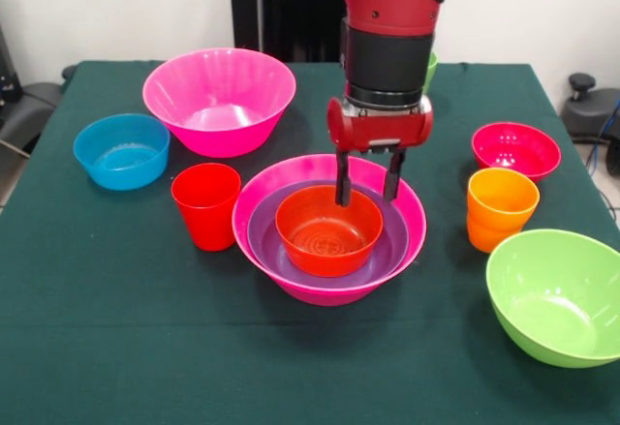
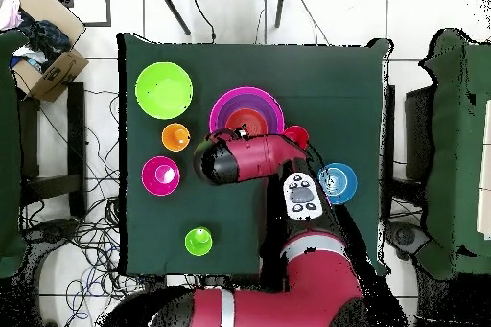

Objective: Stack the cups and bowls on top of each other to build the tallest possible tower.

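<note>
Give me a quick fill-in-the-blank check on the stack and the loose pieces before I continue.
1. The tower has a pink bowl at its base, a ____ bowl nested in it, and an orange-red bowl innermost.
2. The gripper hangs with its fingers ____ above the orange-red bowl's far rim.
3. The red cup stands upright just beside the tower, on the side facing the ____ bowl.
4. The orange cup stands between the crimson bowl and the large ____ bowl.

Missing words: purple; open; blue; green

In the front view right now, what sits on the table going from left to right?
Blue bowl → red cup → the tower, nested in its pink base bowl → orange cup → large lime green bowl. The back pink bowl and crimson bowl overlap others in the order, so they are left out.
</note>
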Robot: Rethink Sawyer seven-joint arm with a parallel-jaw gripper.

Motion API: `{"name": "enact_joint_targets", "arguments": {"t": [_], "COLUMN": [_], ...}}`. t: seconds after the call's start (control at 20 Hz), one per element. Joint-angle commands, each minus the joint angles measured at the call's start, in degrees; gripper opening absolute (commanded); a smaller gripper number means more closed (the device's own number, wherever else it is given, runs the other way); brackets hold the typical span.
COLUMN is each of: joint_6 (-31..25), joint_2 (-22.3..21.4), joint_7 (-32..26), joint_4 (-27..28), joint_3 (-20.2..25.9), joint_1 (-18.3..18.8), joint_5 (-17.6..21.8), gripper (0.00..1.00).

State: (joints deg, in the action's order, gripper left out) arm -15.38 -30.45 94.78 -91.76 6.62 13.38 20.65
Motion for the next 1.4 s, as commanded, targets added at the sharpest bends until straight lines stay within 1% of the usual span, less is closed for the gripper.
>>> {"name": "enact_joint_targets", "arguments": {"t": [0.05, 0.2, 0.35, 0.45, 0.55, 0.65, 0.75, 0.95, 1.2, 1.4], "joint_6": [-16.21, -18.89, -21.41, -23.14, -24.99, -25.99, -25.01, -23.80, -20.76, -22.83], "joint_2": [-5.84, -6.19, -6.18, -5.75, -4.70, -3.15, -1.39, 1.40, 4.41, 6.18], "joint_7": [4.40, 6.17, 9.19, 12.34, 15.91, 18.53, 19.91, 20.51, 23.34, 24.83], "joint_4": [2.07, 2.39, 3.17, 4.08, 5.28, 7.19, 8.16, 9.47, 9.84, 12.50], "joint_3": [3.25, 2.47, 0.97, -0.90, -3.00, -5.56, -6.94, -7.86, -9.28, -10.05], "joint_1": [-1.88, -3.83, -6.19, -8.07, -9.87, -11.99, -13.07, -13.39, -13.35, -13.44], "joint_5": [-5.68, -7.36, -9.16, -10.59, -12.42, -12.98, -13.75, -14.66, -14.87, -15.54], "gripper": [1.00, 1.00, 1.00, 1.00, 1.00, 1.00, 1.00, 1.00, 1.00, 1.00]}}
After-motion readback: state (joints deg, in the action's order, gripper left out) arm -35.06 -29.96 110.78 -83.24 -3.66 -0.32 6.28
